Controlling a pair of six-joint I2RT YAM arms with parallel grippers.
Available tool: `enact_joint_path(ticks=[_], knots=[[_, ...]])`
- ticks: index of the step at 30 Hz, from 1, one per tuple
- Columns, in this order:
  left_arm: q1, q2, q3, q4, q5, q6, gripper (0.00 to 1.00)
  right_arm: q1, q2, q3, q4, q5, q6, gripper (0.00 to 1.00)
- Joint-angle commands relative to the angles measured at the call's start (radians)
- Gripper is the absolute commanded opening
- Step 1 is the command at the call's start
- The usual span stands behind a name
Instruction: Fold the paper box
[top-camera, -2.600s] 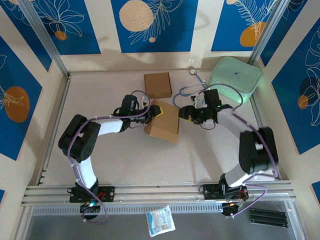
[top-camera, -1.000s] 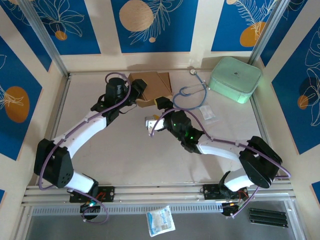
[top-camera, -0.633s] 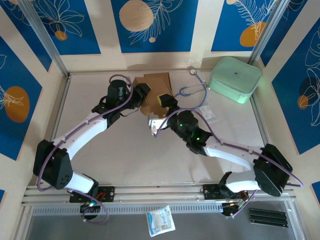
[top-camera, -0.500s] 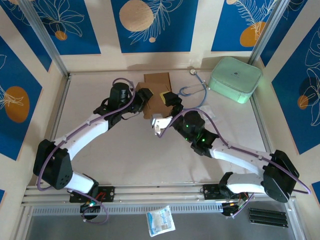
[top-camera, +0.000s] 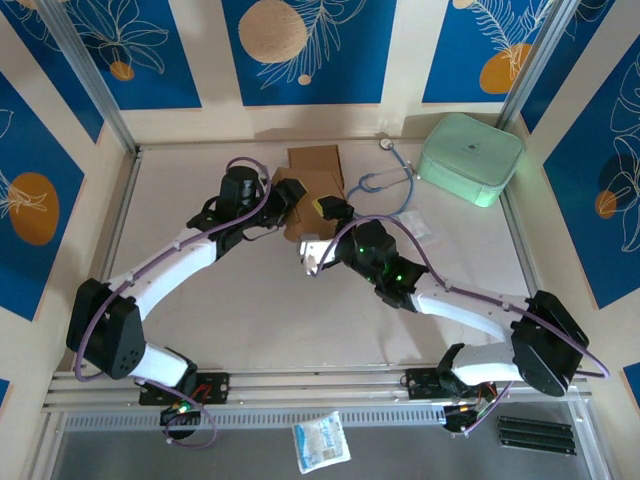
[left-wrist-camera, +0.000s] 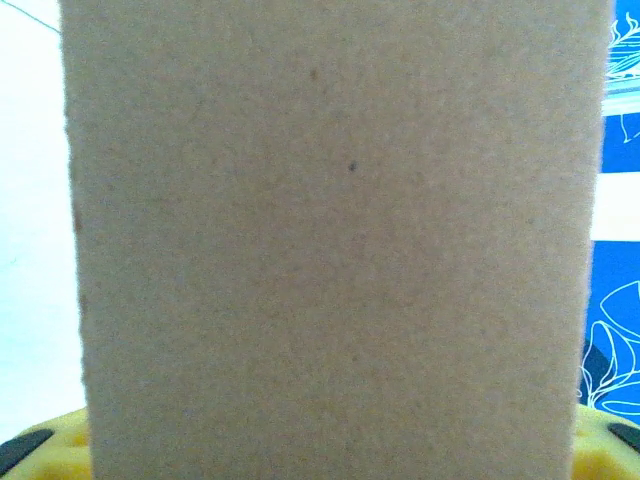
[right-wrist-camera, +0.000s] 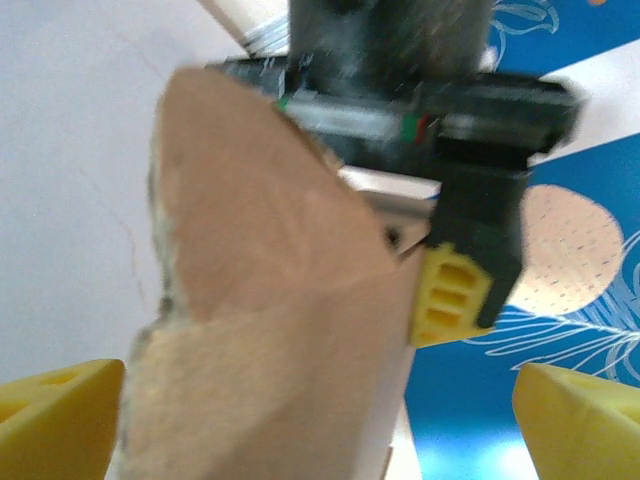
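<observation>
Looking at the paper box (top-camera: 300, 212) at the far middle of the table (top-camera: 230, 300), just near of a second, flat cardboard box (top-camera: 315, 160) and left of a stethoscope (top-camera: 385, 182). Finding it raised on edge rather than lying flat, turning one broad brown panel square to the left wrist camera and pointing a rounded flap upward in the right wrist view. Reading its long axis from above as running roughly far-left to near-right, though not telling this for certain under the crossing arms.

Clamping it from the far-left side with the left gripper (top-camera: 287, 192), jaws standing about half open against the cardboard, yellow fingertips (left-wrist-camera: 60, 440) peeking out at either side of the panel.

Straddling its near-right end with the right gripper (top-camera: 318, 228), jaws spread as wide as they go and holding nothing, yellow fingertips (right-wrist-camera: 62, 410) flanking the cardboard. Not being able to tell whether the left-hand tip is touching it; seeing the other well apart.

Noting a mint green case (top-camera: 470, 155) at the far right.
</observation>
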Motion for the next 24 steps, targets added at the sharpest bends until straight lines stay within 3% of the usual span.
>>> enact_joint_path(ticks=[1, 6, 10, 15, 20, 24], knots=[[-0.001, -0.034, -0.002, 0.001, 0.018, 0.004, 0.45, -0.023, 0.046, 0.033, 0.040, 0.060, 0.025, 0.99], [-0.001, -0.037, 0.003, -0.003, 0.018, -0.001, 0.45, -0.050, 0.134, 0.073, 0.152, 0.110, -0.023, 1.00], [0.000, -0.044, -0.028, 0.039, 0.013, -0.035, 0.45, -0.058, 0.177, 0.081, 0.211, 0.097, -0.052, 0.93], [-0.001, -0.043, -0.035, 0.054, 0.018, -0.048, 0.46, -0.056, 0.188, 0.075, 0.220, 0.099, -0.075, 0.74], [-0.001, -0.050, -0.030, 0.060, 0.002, -0.019, 0.57, -0.055, 0.137, 0.072, 0.097, 0.057, -0.040, 0.55], [0.000, -0.077, -0.031, 0.062, -0.027, 0.021, 0.66, -0.061, 0.106, 0.066, 0.038, 0.048, -0.023, 0.50]])
